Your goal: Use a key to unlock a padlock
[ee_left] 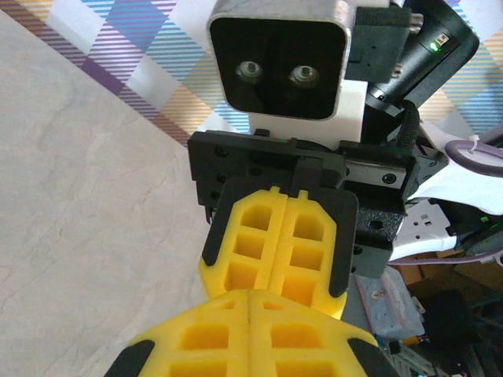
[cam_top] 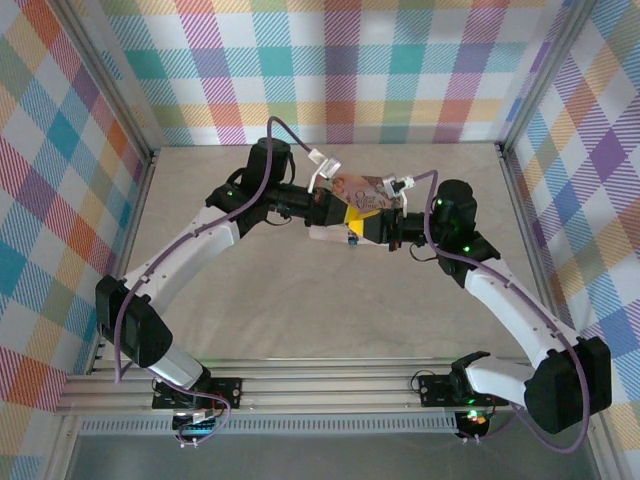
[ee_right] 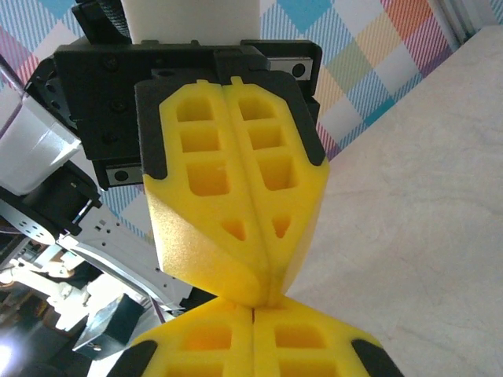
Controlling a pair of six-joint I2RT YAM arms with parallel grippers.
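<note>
Facing tip to tip over the counter (cam_top: 300,320), the left pincer (ee_right: 261,284) and right pincer (ee_left: 277,275) are being held closed, their contents and the tiny padlock's (cam_top: 352,240) axis indiscernible.

Your left hand (ee_right: 263,283) and right hand (ee_left: 271,275) meet tip to tip over the middle of the counter (cam_top: 300,320), touching there. The box (cam_top: 362,190) sits below them.

Overhead above table (cam_top: 300,330); wrist cameras close, head-on at opposite end effectors (ee_left: 275,267).
</note>
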